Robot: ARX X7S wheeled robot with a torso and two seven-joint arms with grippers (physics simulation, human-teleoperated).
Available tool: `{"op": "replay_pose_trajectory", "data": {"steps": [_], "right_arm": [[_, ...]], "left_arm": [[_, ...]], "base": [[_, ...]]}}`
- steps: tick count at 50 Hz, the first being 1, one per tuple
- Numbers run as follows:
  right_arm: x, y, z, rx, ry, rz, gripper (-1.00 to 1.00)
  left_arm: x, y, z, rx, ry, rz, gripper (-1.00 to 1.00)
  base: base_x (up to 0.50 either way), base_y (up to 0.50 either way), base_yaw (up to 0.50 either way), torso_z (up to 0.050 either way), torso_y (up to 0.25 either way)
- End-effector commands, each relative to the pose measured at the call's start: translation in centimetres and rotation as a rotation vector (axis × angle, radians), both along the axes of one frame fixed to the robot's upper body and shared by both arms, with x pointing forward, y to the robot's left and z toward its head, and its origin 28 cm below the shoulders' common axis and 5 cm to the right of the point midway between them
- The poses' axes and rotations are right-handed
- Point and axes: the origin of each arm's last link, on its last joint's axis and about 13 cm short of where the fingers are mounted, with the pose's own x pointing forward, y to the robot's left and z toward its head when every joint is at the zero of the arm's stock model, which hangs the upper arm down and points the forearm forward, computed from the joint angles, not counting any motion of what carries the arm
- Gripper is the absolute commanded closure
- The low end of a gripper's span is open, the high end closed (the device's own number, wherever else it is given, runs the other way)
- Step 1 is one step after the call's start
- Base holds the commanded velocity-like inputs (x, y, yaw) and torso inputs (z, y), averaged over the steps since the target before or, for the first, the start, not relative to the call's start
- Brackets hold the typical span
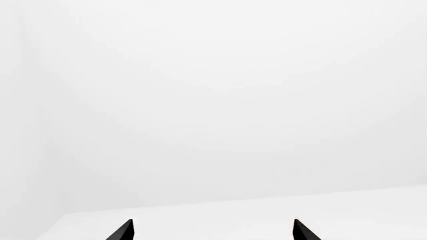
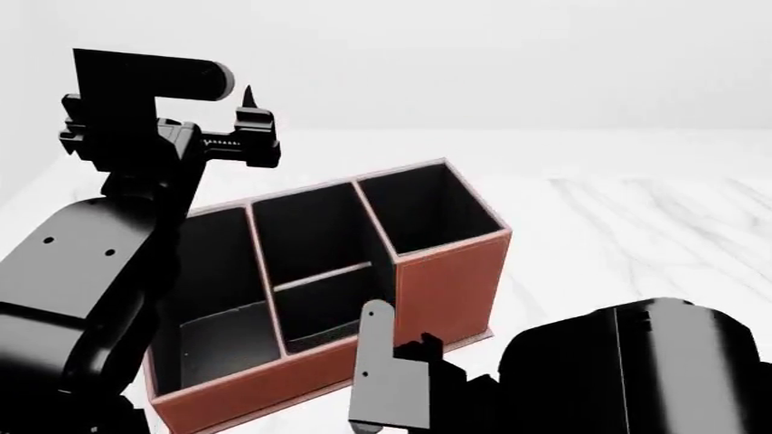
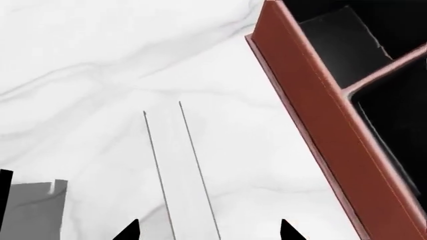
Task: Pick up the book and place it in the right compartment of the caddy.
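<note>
Book (image 3: 183, 175): on the counter (image 3: 80, 75) beside the caddy (image 2: 447, 289), not in yet.
Right claw (image 3: 208, 230): wide open around book.
Left claw (image 1: 212, 230): open, empty.

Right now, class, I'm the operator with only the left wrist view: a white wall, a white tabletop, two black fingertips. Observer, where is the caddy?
Observer: The caddy stands just in front of the robot. Your left gripper is raised up near its low end, open and pointing past it.
Operator: Is the book in the right compartment?
Observer: No. The right compartment shows only black lining.
Operator: So where is the book?
Observer: A thin pale slab, probably the book, sits between the spread fingertips of the right gripper, beside the caddy's front wall.
</note>
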Motion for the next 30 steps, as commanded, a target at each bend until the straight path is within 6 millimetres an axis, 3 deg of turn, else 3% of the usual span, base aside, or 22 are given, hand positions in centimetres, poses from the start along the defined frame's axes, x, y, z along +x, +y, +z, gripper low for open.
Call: {"op": "replay_pose_trajectory", "data": {"steps": [1, 13, 28, 29, 30], "right_arm": [[1.4, 1.9, -2.7, -0.108, 0.074, 0.075, -1.00], [1.4, 2.2, -3.1, -0.121, 0.085, 0.087, -1.00], [1.8, 2.3, -5.4, -0.151, 0.136, 0.095, -1.00], [1.8, 2.3, -5.4, -0.150, 0.131, 0.095, 1.00], [1.8, 2.3, -5.4, -0.150, 0.131, 0.094, 1.00]], "left_arm": [[-0.1, 0.1, 0.0, 0.002, -0.002, 0.000, -1.00], [-0.1, 0.1, -0.1, 0.001, 0.000, -0.001, -1.00], [0.0, 0.2, -0.4, -0.002, 0.005, 0.001, -1.00], [0.0, 0.2, -0.4, -0.002, 0.006, 0.002, -1.00], [0.0, 0.2, -0.4, -0.002, 0.005, 0.002, -1.00]], "base": [[0.00, 0.00, 0.00, 0.000, 0.000], [0.00, 0.00, 0.00, 0.000, 0.000], [0.00, 0.00, 0.00, 0.000, 0.000], [0.00, 0.00, 0.00, 0.000, 0.000], [0.00, 0.00, 0.00, 0.000, 0.000]]}}
